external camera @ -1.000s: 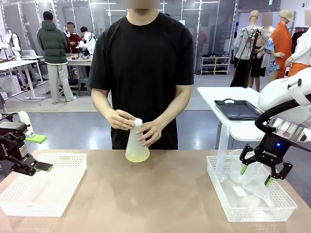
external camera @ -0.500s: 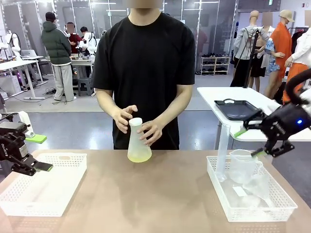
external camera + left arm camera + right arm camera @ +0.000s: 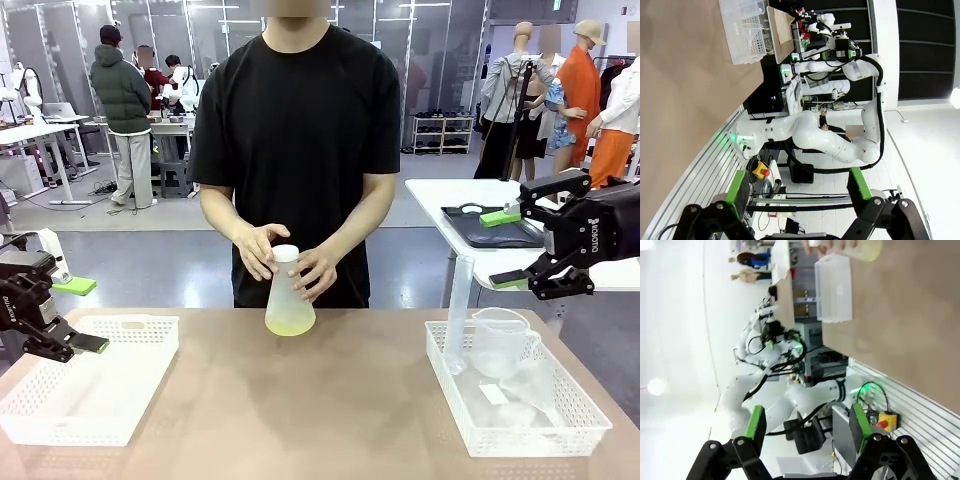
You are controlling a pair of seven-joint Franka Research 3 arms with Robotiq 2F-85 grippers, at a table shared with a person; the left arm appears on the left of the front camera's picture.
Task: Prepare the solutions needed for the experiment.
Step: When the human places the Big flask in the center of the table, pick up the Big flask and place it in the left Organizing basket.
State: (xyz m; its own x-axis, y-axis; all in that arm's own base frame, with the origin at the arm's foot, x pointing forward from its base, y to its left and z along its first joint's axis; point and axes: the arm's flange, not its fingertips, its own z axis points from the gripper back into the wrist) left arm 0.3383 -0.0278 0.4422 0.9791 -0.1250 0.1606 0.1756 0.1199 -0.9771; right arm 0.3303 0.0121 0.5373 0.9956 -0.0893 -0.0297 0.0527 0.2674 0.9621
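Note:
The solutions [image 3: 289, 321] are a shallow pale yellow layer in the bottom of a clear conical flask [image 3: 288, 296]. The flask stands at the table's far middle with a white stopper [image 3: 284, 253] on top. The person holds the flask with both hands, one at the neck. My left gripper [image 3: 84, 315] hangs open over the left basket's far corner, nothing between its fingers; the left wrist view shows that gripper [image 3: 797, 187] open too. My right gripper [image 3: 505, 248] is raised above the right basket, turned sideways, open and empty. In the right wrist view the right gripper [image 3: 808, 422] faces the other arm and the room, with the flask [image 3: 866, 248] only at the top edge.
An empty white basket [image 3: 40, 425] sits at the left. The white basket [image 3: 520, 440] on the right holds a tall graduated cylinder [image 3: 458, 310] and a clear beaker [image 3: 497, 340]. Bare brown table lies between them. A side table with a black tray [image 3: 480, 228] stands behind.
My right gripper has risen from just over the right basket and rolled sideways. The person's hands shifted slightly on the flask. The left arm has not moved.

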